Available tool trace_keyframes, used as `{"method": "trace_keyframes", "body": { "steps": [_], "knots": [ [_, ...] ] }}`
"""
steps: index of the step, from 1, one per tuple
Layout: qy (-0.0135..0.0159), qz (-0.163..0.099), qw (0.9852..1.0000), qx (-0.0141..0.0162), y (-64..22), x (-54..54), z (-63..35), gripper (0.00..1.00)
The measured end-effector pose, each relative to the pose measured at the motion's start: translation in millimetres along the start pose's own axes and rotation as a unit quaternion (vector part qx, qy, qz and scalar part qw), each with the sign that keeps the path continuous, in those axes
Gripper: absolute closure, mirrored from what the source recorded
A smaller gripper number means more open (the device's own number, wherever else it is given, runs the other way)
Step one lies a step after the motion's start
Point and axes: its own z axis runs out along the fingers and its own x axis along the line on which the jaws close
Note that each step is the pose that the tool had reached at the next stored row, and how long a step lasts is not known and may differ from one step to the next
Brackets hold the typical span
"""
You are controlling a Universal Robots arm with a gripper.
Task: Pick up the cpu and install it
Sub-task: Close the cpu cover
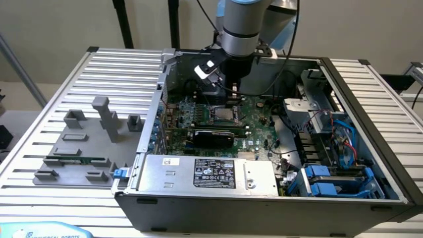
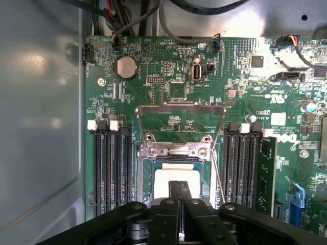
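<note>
Fingers pressed together on nothing visible, the arm's gripper hangs over the cpu, which lies flat in the motherboard socket at the centre of the exterior view; this light, stiff, probably fragile chip is best pinched by opposite edges.

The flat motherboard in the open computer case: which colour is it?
Green motherboard; clearest in the wrist view.

Plain beige wall behind, black upright posts against it — ribbed aluminium table in even light
</note>
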Motion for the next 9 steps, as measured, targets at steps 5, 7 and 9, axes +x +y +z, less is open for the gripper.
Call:
{"method": "trace_keyframes", "body": {
  "steps": [5,7,9],
  "knots": [
    [0.0,0.0,0.9999,0.0103,15.9,-3.3,-10.6,0.89],
    [-0.0001,0.0,0.9999,0.014,23.4,-4.2,-16.1,0.89],
    [-0.0001,0.001,0.9998,0.0174,30.7,-4.9,-21.6,0.89]
  ]
}}
